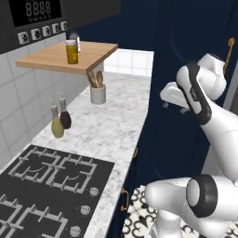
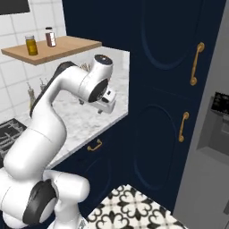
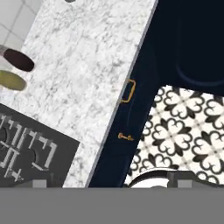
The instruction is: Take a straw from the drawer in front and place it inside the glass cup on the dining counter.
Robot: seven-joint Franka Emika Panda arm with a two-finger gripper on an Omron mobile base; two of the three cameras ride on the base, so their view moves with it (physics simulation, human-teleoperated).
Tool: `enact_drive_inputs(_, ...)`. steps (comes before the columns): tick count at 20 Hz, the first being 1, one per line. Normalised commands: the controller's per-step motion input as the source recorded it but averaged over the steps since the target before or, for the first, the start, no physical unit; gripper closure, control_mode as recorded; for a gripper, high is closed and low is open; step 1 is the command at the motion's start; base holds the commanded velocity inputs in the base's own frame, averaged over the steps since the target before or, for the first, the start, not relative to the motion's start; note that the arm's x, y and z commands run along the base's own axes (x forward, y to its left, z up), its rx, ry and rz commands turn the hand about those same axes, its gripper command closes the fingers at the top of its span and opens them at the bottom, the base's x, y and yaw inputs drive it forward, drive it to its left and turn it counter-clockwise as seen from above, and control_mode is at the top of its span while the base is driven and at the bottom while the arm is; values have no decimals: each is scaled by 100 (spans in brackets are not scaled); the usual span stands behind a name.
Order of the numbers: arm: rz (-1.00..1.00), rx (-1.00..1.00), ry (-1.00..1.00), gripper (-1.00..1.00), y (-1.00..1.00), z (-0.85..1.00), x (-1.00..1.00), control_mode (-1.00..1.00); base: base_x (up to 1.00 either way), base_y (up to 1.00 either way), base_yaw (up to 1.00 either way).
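My gripper (image 1: pixel 175 108) hangs open and empty in the air beside the marble worktop's edge, above the navy cabinet fronts; it also shows from the other side (image 2: pixel 103 108). The hand view looks straight down on a navy drawer front (image 3: pixel 131 113) with a brass pull handle (image 3: pixel 128 91) and a smaller brass handle (image 3: pixel 125 137) below it. The fronts look flush and shut. The straw is hidden. The glass cup and the dining counter are out of view.
A marble worktop (image 1: pixel 107 130) carries a black gas hob (image 1: pixel 51 186), two bottles (image 1: pixel 60 122) and a white utensil holder (image 1: pixel 97 93). A wooden shelf (image 1: pixel 65 56) with jars juts out above. Tall navy cabinets (image 2: pixel 170 103) and a grey fridge (image 2: pixel 214 134) stand to the right, over patterned floor tiles (image 3: pixel 183 131).
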Motion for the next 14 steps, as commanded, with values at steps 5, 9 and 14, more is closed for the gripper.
enact_drive_inputs(5,-5,30,1,-100,-94,-34,14,-100,0,0,0)
enact_drive_inputs(9,-1,29,0,-100,-94,-58,11,-100,0,0,0)
enact_drive_inputs(14,0,23,-2,-100,-42,-82,4,-100,0,0,0)
